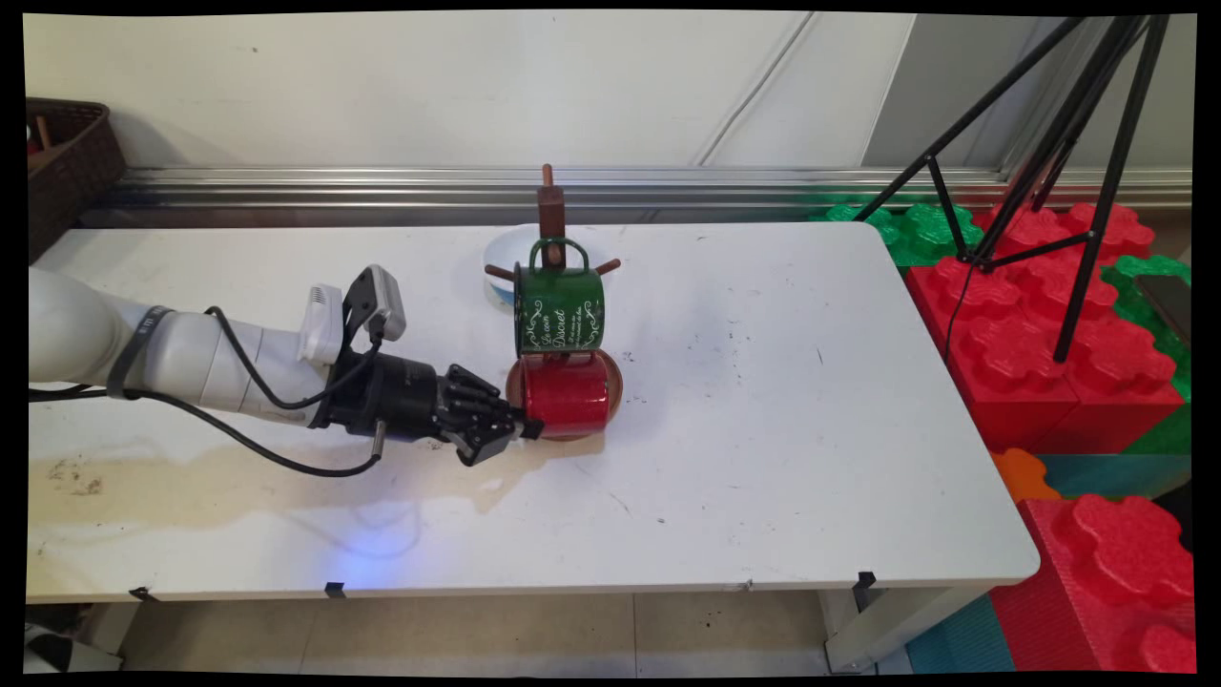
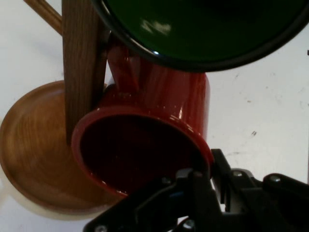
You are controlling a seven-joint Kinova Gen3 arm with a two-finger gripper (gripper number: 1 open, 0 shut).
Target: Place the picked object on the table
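The gripper (image 1: 520, 429) is being held low over the table, reaching in from the left, with its fingers closed on the rim of the red mug (image 1: 568, 393). In the hand view one finger (image 2: 219, 169) is being pressed against the outside of the rim at the mug's lower right edge, while the other is lying at the mouth side; the grip is narrow, taken up by the mug's wall.

The red mug is being kept on its side, mouth towards the gripper, at the foot of the wooden mug stand (image 1: 550, 205), over the stand's round wooden base (image 2: 29, 164). In the hand view the mug's handle is being shown against the upright post, just under a peg.

Directly above the red mug, a green mug (image 1: 559, 310) with white lettering is being hung by its handle from the stand, its side touching or nearly touching the red one.

Behind the stand a white bowl (image 1: 498, 256) is being partly hidden. All of this is being carried by the white table (image 1: 763, 458). A brown basket (image 1: 62, 162) is being shown at the far left, and red and green foam blocks (image 1: 1030, 324) with a black tripod (image 1: 1078, 143) at the right.
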